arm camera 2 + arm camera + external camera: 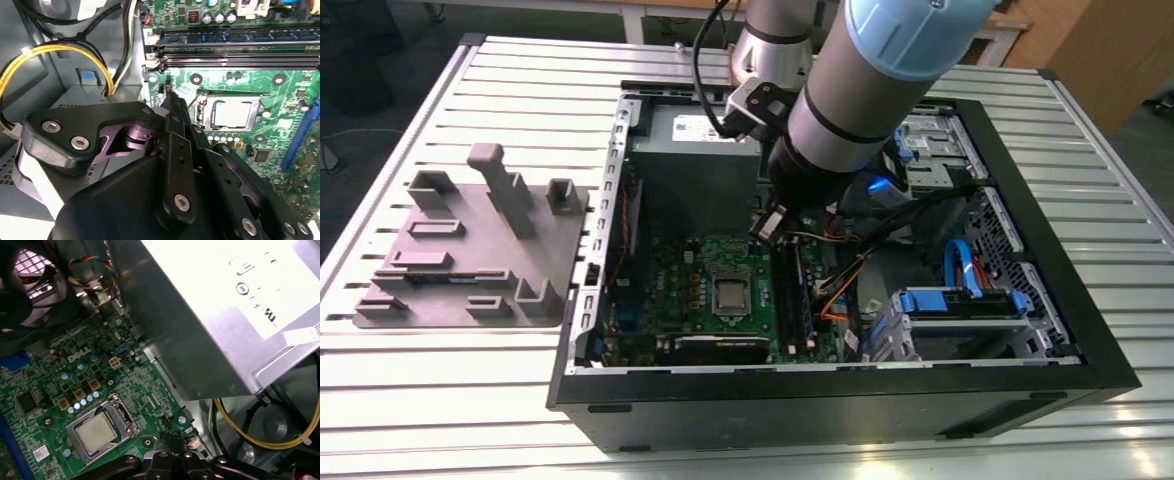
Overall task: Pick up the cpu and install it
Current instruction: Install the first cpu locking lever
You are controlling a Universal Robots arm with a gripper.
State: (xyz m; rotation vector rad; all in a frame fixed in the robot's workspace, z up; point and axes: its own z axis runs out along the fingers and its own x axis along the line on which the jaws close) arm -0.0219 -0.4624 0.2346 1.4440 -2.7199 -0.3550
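Note:
The cpu [730,293] lies flat inside the metal socket frame of the green motherboard [670,290], its pale silvery top showing in both wrist views [231,113] [96,432]. My gripper [767,224] hangs inside the open computer case, above the board's edge and a short way off from the socket. Its black fingers meet at a narrow tip [169,98] [173,434] with nothing between them. The gripper is apart from the cpu.
A large grey box with a white label [225,315] stands close beside the gripper. Yellow cables [50,50] loop by the case wall. Memory slots [235,50], a fan [30,270] and blue drive bays [961,300] surround the board. A grey fixture [480,240] sits on the table.

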